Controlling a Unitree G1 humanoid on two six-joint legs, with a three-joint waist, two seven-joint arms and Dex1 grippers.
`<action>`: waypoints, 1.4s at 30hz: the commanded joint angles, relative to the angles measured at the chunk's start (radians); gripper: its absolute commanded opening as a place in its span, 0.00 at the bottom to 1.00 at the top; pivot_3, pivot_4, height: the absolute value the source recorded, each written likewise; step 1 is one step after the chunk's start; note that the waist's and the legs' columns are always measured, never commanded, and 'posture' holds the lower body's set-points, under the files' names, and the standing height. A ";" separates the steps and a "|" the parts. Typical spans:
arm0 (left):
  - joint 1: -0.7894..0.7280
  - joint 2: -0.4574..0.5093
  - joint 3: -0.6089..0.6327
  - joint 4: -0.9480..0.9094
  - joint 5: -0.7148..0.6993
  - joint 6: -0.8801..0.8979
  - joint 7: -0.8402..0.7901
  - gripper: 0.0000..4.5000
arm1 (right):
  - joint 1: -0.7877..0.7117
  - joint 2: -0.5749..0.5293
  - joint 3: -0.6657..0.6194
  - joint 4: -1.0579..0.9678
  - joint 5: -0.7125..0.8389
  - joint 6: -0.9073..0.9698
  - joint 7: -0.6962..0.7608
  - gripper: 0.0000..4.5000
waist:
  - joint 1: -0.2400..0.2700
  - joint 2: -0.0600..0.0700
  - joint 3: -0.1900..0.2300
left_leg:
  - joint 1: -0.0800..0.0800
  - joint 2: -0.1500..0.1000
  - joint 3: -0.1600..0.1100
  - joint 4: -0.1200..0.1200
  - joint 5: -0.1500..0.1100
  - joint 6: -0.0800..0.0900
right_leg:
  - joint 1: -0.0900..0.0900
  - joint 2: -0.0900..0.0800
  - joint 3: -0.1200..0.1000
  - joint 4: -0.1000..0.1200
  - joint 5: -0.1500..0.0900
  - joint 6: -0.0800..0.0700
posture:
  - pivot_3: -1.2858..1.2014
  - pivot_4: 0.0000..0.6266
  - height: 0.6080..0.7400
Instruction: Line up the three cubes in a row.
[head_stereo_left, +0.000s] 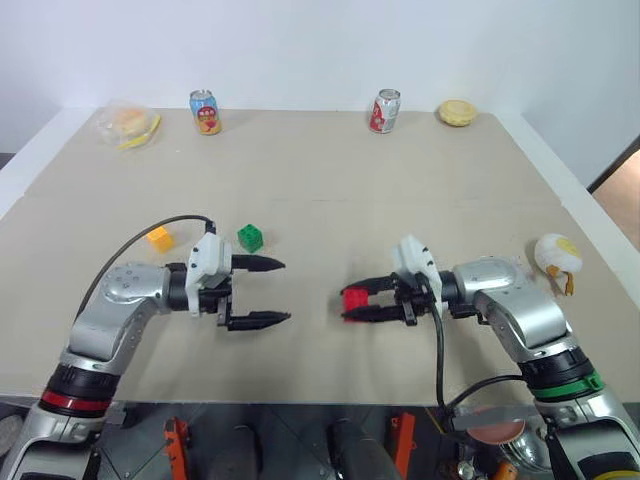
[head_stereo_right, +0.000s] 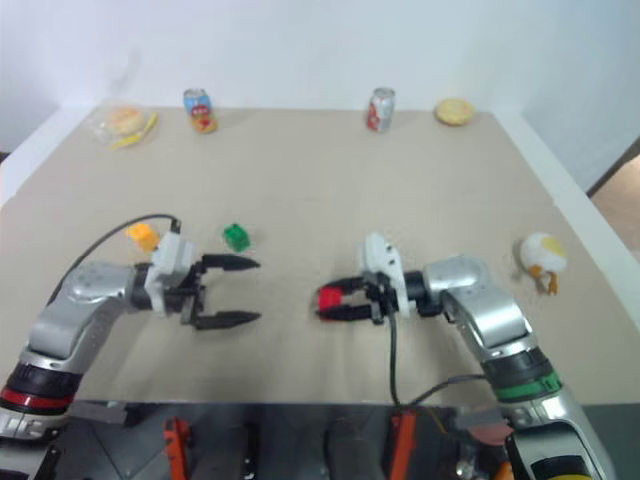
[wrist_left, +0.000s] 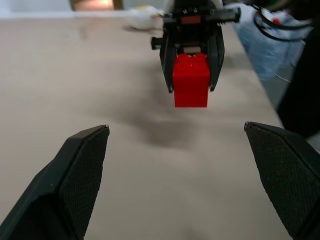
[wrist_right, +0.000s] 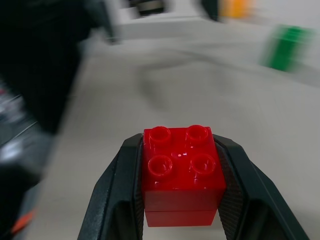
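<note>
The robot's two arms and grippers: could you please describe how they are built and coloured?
Both arms are silver-grey metal with black joints. The left gripper and right gripper each have a white wrist housing and two black tapered fingers with textured pads. A black cable loops to each wrist. The left arm carries a red ring, the right a green one.

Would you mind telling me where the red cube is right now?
The red cube is clamped between the right gripper's fingers above the table's near middle, facing the open left gripper, right of the green cube.
</note>
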 joint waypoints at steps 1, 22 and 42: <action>0.008 0.015 0.031 -0.046 -0.012 -0.020 -0.005 1.00 | -0.017 0.010 0.004 0.038 -0.031 -0.078 0.032 0.28 | 0.000 -0.001 0.000 | 0.000 0.000 0.000 0.000 0.000 0.000 | 0.000 0.000 0.000 0.000 0.000 0.000 | 0.52 0.24 0.95; 0.034 -0.007 0.020 -0.080 -0.002 -0.003 0.079 1.00 | -0.018 0.058 -0.007 0.137 -0.077 -0.211 0.069 0.97 | 0.002 -0.002 0.001 | 0.000 0.000 0.000 0.001 0.000 0.000 | 0.000 0.000 0.000 0.000 0.001 0.000 | 0.52 0.24 0.95; -0.085 -0.238 0.131 0.254 0.200 -0.053 0.627 1.00 | -0.137 0.227 -0.211 -0.100 0.101 0.161 -0.460 0.99 | 0.010 -0.003 0.000 | -0.003 -0.001 -0.001 0.003 0.000 -0.001 | 0.000 0.000 0.000 0.001 0.004 0.006 | 0.52 0.24 0.95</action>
